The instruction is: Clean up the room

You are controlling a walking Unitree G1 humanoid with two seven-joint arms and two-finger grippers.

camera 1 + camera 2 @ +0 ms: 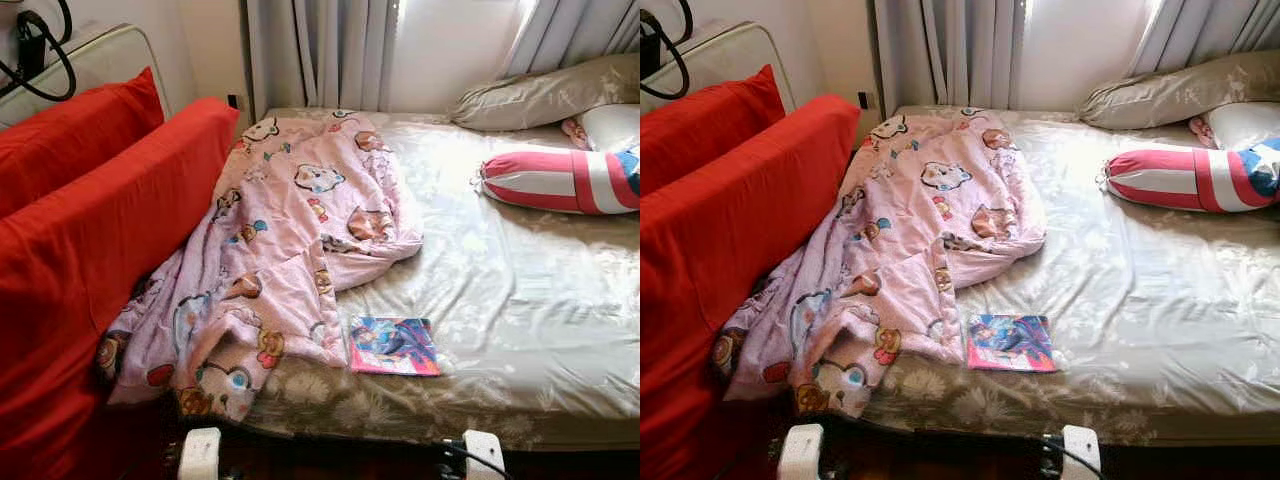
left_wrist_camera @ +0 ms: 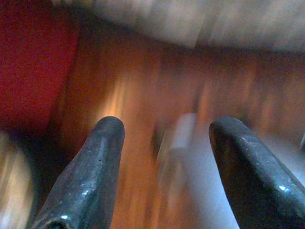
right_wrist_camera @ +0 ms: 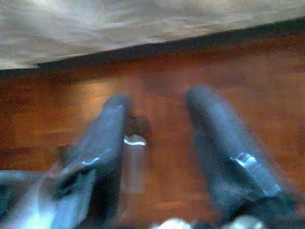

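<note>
Nothing tidied yet: rumpled pink cartoon-print blanket (image 1: 270, 250) and colourful thin book (image 1: 393, 346) are lying on the bed (image 1: 520, 300); both end effectors, left (image 2: 164, 143) and right (image 3: 157, 129), are hanging apart, empty.

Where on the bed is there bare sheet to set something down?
Free: the sheet between the pink blanket, the striped pillow and the book, out to the right edge. Crowded: the left side under the blanket against the red cushions.

home bedroom: bed (image 1: 520, 330), pillow (image 1: 545, 95), curtains (image 1: 320, 50).

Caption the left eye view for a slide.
Crumpled pink blanket and a small book on an unmade bed beside red cushions.
</note>
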